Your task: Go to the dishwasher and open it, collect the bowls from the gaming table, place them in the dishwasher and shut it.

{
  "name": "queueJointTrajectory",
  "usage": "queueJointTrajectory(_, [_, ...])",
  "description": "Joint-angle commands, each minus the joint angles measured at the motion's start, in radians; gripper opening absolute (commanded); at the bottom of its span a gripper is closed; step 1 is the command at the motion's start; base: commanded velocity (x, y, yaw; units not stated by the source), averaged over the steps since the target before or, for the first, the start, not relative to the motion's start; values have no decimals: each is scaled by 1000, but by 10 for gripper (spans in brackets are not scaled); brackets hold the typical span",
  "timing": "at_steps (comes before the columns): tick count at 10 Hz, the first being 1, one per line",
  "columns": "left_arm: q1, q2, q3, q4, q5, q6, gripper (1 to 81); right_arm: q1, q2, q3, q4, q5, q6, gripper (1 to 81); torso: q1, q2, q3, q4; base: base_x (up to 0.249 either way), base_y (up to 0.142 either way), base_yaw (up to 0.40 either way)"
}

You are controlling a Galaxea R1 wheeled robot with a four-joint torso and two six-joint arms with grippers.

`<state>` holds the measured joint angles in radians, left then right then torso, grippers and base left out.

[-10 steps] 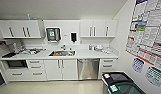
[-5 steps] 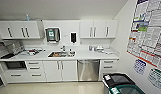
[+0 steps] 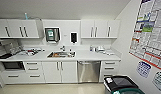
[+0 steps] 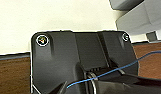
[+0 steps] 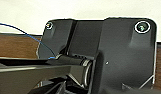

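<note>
**Dishwasher shut under the kitchenette counter**

Dishwasher [image 3: 88, 71], its brushed steel front closed, sits under the white counter [image 3: 96, 56], a bar handle running along its top edge. It stands right of centre in the head view, between a pair of white cabinet doors [image 3: 59, 71] on one side and a stack of white drawers [image 3: 110, 68] on the other. Above and a little to the side, a steel sink [image 3: 61, 54] is set into the counter with a tap behind it. A dark microwave [image 3: 13, 65] sits low at the far end. White wall cabinets [image 3: 99, 28] hang above. A black bin [image 3: 120, 84] stands on the pale floor near the poster-covered wall [image 3: 148, 37]. In both wrist views the robot's dark plates cover the grippers, so I cannot tell how either one's jaws stand.
</note>
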<state>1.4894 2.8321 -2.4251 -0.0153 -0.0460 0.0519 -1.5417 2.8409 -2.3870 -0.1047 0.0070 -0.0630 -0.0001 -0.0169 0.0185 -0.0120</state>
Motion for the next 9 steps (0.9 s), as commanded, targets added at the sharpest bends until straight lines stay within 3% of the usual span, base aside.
queueJointTrajectory(1, [-60, -8, 8, 6, 46, 5, 811, 59, -15, 10, -4, -45, -3, 811, 0, 0, 0, 0, 117, 0, 0])
queueJointTrajectory(9, [-59, -9, 7, 6, 46, 5, 811, 59, -15, 10, -4, -45, -3, 811, 1, 1, 0, 0, 116, 0, 0])
